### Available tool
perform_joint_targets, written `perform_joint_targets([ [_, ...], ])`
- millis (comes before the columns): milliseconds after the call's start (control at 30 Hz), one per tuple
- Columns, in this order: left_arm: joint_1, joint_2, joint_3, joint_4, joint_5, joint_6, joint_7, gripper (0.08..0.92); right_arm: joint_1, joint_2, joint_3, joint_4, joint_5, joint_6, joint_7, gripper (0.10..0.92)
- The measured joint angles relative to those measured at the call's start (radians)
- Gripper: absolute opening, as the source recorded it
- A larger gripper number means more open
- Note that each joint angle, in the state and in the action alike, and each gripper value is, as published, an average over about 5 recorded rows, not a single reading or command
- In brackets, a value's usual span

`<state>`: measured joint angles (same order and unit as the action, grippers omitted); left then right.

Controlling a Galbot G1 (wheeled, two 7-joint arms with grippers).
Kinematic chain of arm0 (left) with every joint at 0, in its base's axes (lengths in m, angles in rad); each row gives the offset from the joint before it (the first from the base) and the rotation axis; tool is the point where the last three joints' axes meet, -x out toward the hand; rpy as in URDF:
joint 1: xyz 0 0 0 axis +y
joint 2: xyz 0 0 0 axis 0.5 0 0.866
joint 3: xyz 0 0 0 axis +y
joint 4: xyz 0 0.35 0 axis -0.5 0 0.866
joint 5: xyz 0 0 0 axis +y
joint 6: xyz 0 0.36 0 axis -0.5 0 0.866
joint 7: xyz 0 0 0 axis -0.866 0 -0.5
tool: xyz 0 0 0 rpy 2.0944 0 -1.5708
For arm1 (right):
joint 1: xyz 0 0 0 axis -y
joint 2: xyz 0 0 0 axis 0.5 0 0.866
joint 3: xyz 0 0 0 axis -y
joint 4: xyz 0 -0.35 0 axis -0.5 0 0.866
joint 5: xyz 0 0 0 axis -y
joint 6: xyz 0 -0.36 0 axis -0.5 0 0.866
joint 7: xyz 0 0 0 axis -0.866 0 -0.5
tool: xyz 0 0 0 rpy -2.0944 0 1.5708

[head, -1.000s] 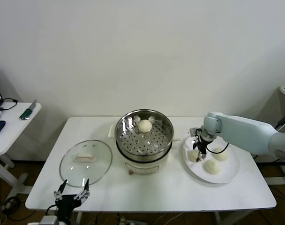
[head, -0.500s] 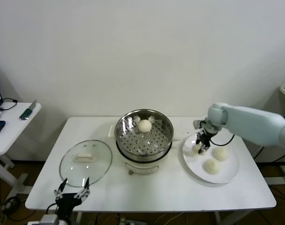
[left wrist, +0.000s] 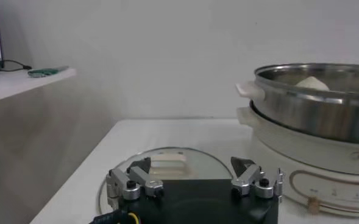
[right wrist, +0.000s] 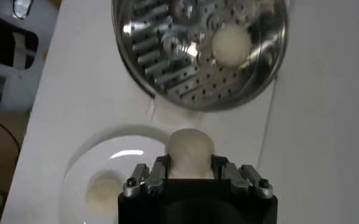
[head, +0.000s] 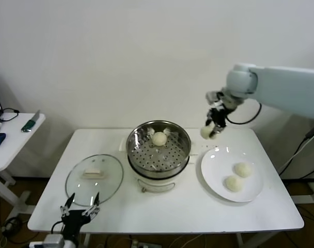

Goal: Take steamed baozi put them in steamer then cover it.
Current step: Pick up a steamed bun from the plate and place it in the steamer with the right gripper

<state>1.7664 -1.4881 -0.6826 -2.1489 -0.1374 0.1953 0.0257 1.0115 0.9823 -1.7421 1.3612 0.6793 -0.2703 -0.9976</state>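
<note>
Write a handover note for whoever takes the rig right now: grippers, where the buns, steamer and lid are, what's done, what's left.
Right gripper: shut on a bun, raised between plate and steamer.
Left gripper: open, parked low at the table's front edge, near the lid.
Done: one bun in steamer.
Left: drop the held bun in, move the two plate buns, then put the glass lid on the steamer.
</note>
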Motion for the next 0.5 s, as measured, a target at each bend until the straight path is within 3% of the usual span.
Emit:
perform_joint_targets([
  [500, 0.015, -0.007, -0.002, -0.021, -0.001, -0.001, -0.001, 0.823, -0.037, 0.296, 0.091, -0.027, 0.115, -0.096, 0.113, 0.498],
])
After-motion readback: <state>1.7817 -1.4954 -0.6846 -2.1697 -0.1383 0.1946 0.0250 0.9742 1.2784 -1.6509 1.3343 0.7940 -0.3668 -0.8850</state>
